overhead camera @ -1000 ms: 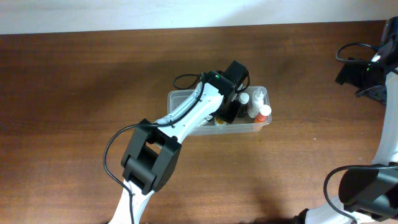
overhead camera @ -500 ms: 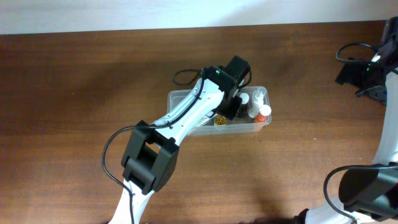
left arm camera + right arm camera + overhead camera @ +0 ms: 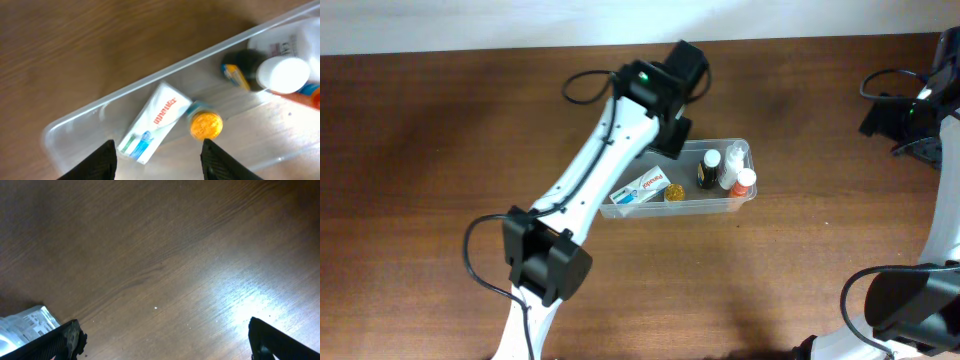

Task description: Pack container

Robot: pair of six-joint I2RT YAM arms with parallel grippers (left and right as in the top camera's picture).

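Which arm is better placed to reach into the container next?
Left. The left gripper, open, hangs over the container and its medicine box; the right gripper is far off near the table's right edge.

Setting: a robotics lab bench. Evidence:
- Dark brown wood-grain tabletop (image 3: 420, 200) set against a plain white wall (image 3: 470, 20).
- Two white-and-black jointed robot arms work over it, left arm (image 3: 590, 162) and right arm (image 3: 948, 235).
- A thin black cable (image 3: 570, 88) loops loose across the table.
- Props look like staged test items: a clear rectangular plastic bin (image 3: 748, 197) holding a white medicine box (image 3: 640, 188) and small bottles (image 3: 725, 165).
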